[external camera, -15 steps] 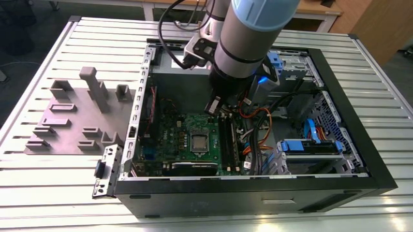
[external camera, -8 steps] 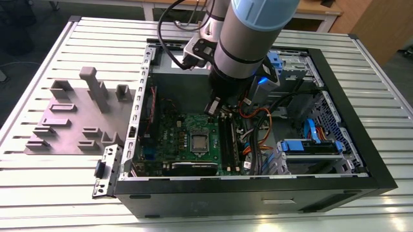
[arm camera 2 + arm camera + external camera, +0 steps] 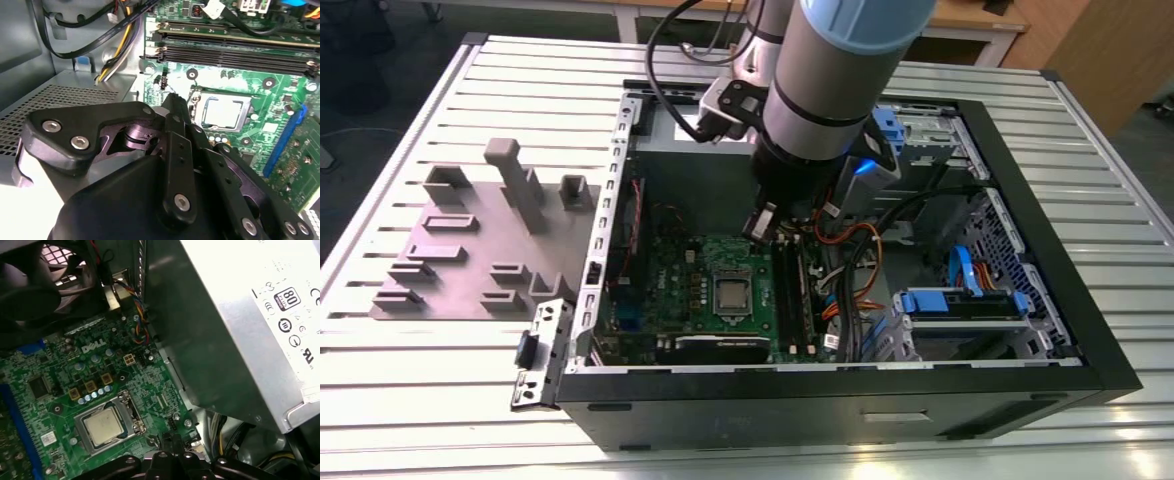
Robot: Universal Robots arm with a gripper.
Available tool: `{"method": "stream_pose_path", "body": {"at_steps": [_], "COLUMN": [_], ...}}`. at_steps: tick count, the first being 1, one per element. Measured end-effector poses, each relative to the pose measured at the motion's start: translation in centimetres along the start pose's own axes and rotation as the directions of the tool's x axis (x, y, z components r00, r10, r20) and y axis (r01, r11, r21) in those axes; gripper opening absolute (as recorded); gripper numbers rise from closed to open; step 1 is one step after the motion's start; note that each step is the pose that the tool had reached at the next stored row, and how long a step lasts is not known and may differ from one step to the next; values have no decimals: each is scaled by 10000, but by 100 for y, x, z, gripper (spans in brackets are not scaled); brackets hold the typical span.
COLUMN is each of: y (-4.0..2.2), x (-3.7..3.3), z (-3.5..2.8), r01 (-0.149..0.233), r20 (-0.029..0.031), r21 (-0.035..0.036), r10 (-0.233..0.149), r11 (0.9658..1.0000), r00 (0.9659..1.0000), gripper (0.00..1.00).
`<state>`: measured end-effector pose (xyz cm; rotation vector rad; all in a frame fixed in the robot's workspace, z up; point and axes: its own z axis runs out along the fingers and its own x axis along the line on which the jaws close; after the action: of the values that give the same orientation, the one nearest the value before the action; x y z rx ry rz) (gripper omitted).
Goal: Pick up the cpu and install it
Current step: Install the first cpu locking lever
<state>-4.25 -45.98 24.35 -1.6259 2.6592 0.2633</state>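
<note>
Exterior view: my arm [image 3: 834, 90] reaches down into the open computer case [image 3: 1067, 330] on the slatted tabletop [image 3: 440, 400]. My jaws hang over the green motherboard [image 3: 674, 300], just beside the socket. The cpu [image 3: 731, 293] sits flat inside the socket frame, near the middle of the motherboard. My fingertips show below the wrist here. Grey fixture tray [image 3: 467, 250] lies outside the case, well apart from the cpu.

Second wrist view: my jaws [image 3: 172, 102] look closed, tips together, nothing between them, poised just beside the corner of the socket frame [image 3: 197, 107]. The cpu [image 3: 222, 112] looks seated in the frame, silvery top up. Risks, as I judge them: the tips are near the frame edge and the small parts round it, so any sideways drift could scrape the board or knock the chip askew. Cables [image 3: 115, 30] hang near the jaw body and could snag.

First wrist view: cpu [image 3: 103, 425] is in the socket, with the large grey box [image 3: 225, 330] looming well beside it; a wrist swing could hit that box. Fan [image 3: 35, 285] is beyond the socket.

Hard to tell: whether the chip is fully down on its pins, whether the retention lever is latched, and whether my tips touch the board. The jaw body hides the ground beneath it.
</note>
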Motion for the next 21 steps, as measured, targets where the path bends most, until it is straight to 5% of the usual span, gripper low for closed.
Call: {"method": "stream_pose_path", "body": {"at_steps": [5, 21], "y": [-9, -82], "x": [34, 246], "z": [-23, -55], "r01": [-8, 4], "r20": [-97, -98], "r21": [53, 54], "r10": [9, -3], "r11": [10000, 10000], "r00": [10000, 10000], "gripper": [11, 11]}}
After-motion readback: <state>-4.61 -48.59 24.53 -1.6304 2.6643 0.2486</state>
